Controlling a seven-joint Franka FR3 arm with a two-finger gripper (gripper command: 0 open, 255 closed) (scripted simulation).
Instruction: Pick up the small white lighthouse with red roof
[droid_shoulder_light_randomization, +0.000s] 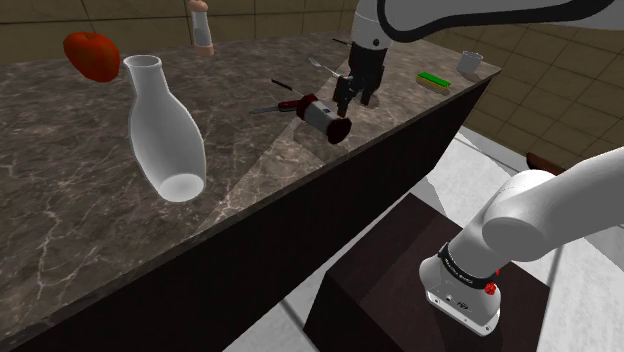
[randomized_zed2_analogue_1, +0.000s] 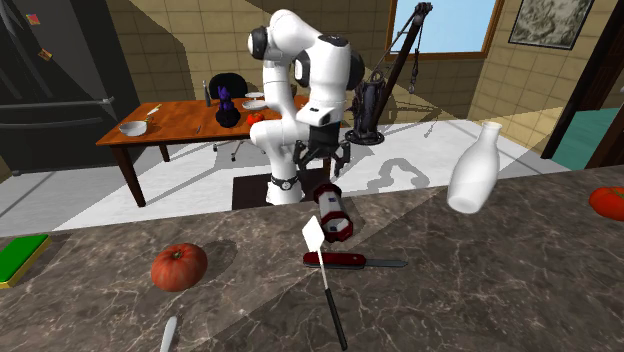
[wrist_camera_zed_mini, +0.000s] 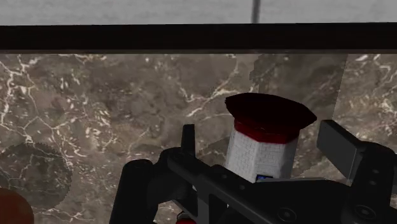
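Dark marble counter w/ white veins, tan tiled walls round the room, wood table behind the arm. Lighthouse, white w/ dark red roof, lies on its side near the counter's edge, red pocket knife nearby. Gripper spread apart, fingers either side of the lighthouse, not touching it

A dark marble worktop carries an upright white vase, with a red fruit near it. A red pocket knife lies under a crossing white-bladed spatula, and an orange-red pumpkin sits near them. A green sponge and a pale cup sit at one end. Beyond the worktop stands a wooden table holding a bowl.
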